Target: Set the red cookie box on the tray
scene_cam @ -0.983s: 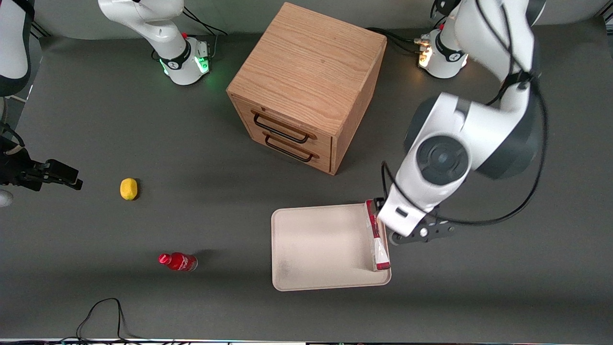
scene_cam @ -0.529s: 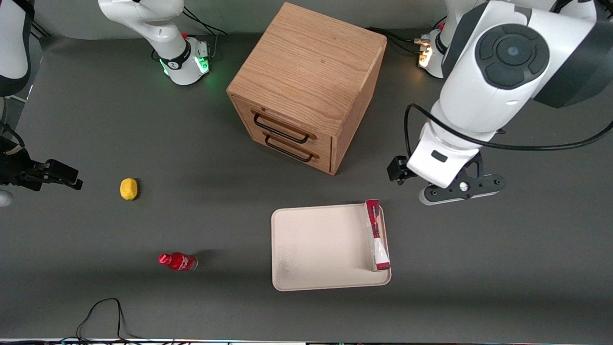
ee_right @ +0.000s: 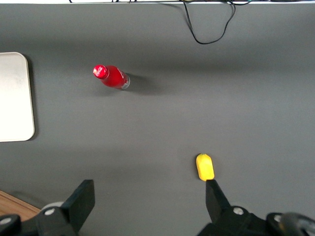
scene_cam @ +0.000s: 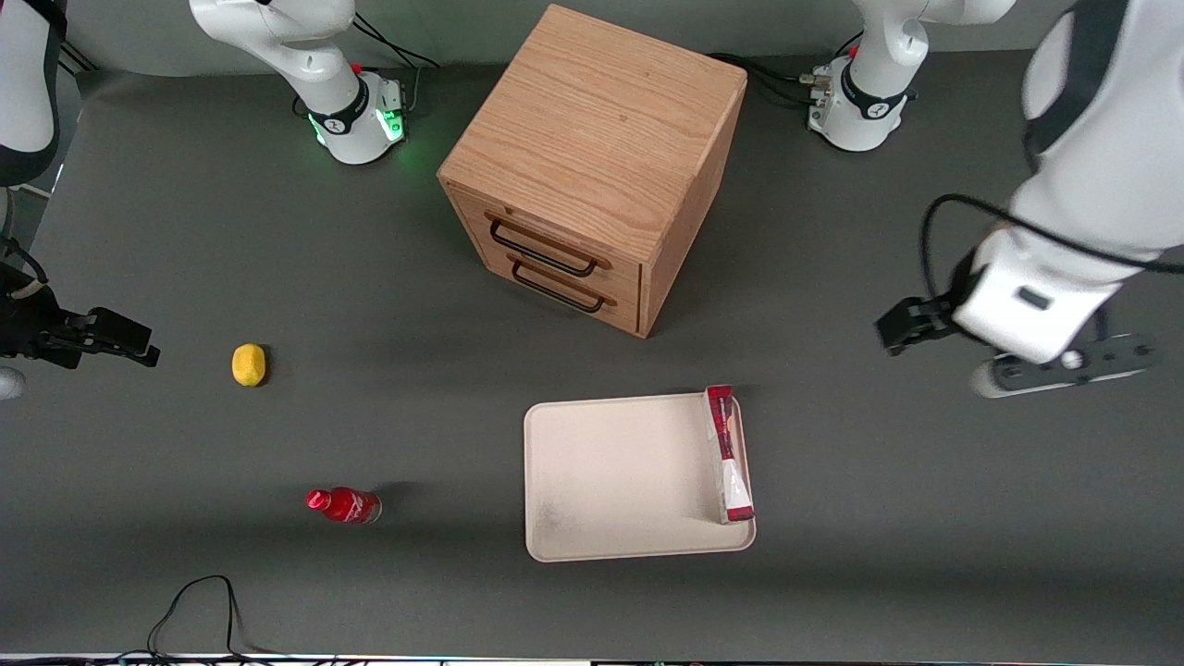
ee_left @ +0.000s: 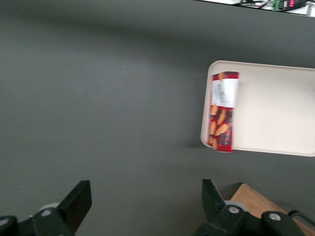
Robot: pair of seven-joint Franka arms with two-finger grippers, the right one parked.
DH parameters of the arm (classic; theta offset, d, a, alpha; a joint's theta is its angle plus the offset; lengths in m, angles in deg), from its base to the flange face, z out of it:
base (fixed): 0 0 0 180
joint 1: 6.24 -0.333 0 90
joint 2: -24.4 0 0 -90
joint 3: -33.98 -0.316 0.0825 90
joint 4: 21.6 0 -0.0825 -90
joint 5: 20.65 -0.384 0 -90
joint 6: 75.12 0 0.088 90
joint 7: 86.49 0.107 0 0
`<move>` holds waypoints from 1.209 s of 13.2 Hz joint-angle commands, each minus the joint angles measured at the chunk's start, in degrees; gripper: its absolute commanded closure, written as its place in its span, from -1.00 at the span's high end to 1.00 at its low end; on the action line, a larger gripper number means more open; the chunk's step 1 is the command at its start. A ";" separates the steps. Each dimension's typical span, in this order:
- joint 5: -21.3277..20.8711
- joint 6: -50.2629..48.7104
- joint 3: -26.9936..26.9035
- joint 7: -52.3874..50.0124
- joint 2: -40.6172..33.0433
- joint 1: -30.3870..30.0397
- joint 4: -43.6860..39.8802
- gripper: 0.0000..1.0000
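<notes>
The red cookie box [scene_cam: 728, 453] [ee_left: 223, 110] lies in the cream tray [scene_cam: 610, 472] [ee_left: 275, 113], along the tray's edge toward the working arm's end. The box's end farther from the front camera pokes slightly over the rim. My left gripper [scene_cam: 911, 324] [ee_left: 145, 185] hangs high over bare table, well off toward the working arm's end from the tray. It is open with nothing between its fingers.
A wooden drawer cabinet [scene_cam: 592, 176] stands farther from the front camera than the tray. A small red bottle [scene_cam: 344, 505] [ee_right: 110, 77] and a yellow fruit [scene_cam: 248, 364] [ee_right: 204, 167] lie toward the parked arm's end. A black cable [scene_cam: 194, 601] loops at the table's front edge.
My gripper left the box, rose and swung away toward the working arm's end. The box has stayed where it lay on the tray.
</notes>
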 commanded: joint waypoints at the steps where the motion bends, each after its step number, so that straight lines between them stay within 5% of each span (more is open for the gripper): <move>1: 0.05 5.77 0.39 6.23 -10.85 -3.46 15.56 1.00; 4: 0.66 8.95 -0.04 12.74 -16.84 -7.41 23.41 1.00; 16: 0.75 6.67 -0.39 15.30 -21.78 -9.09 26.42 1.00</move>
